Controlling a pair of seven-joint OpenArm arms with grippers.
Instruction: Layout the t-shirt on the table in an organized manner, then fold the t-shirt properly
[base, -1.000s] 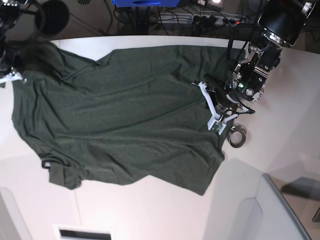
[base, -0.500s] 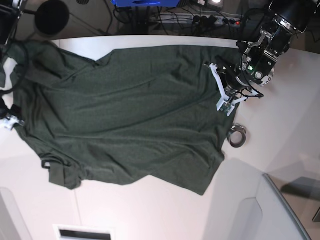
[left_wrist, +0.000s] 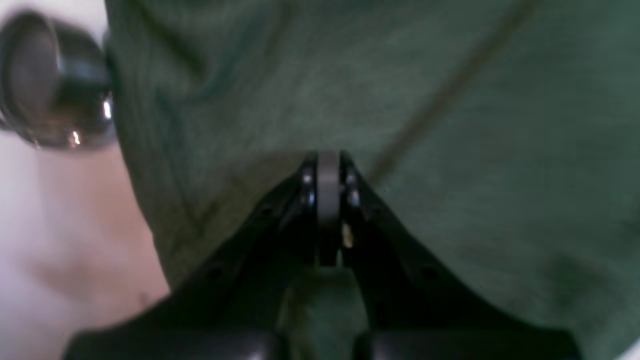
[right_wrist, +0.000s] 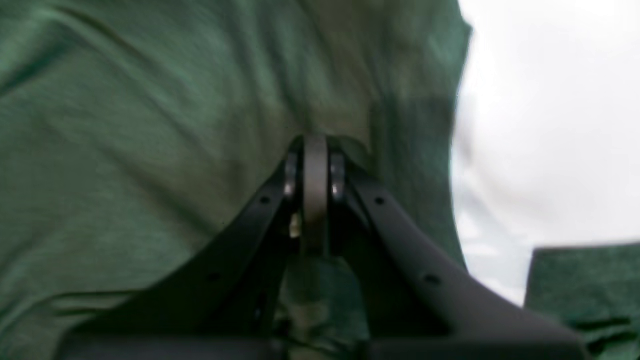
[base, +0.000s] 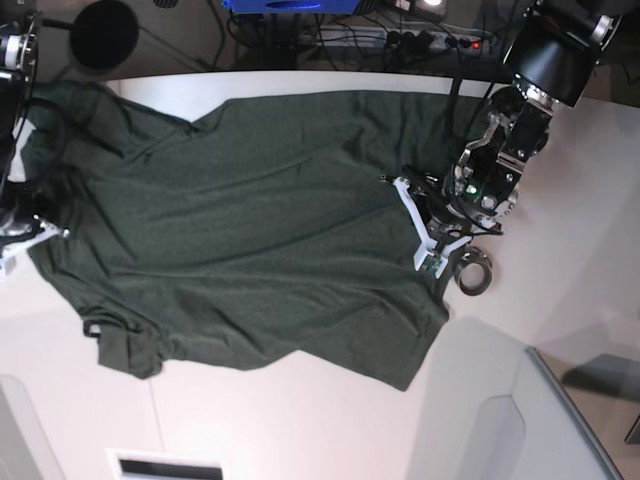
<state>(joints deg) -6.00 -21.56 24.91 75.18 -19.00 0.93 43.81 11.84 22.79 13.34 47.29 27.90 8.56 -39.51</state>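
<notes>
Clearly I'm at the laying-out step: the t-shirt (base: 240, 240) lies spread but rumpled across the table (base: 330, 420). My left gripper (left_wrist: 327, 165) is pinched together on cloth at the hem side, near the small metal ring (base: 474, 272). My right gripper (right_wrist: 315, 150) is clamped on cloth at the opposite edge. Next, I judge, I pull outward evenly to flatten it. No writing is readable.

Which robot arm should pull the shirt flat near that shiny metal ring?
Probably the left arm. Its left gripper is shut over the t-shirt edge beside the metal ring. The right gripper, also shut, sits at the opposite edge.
</notes>
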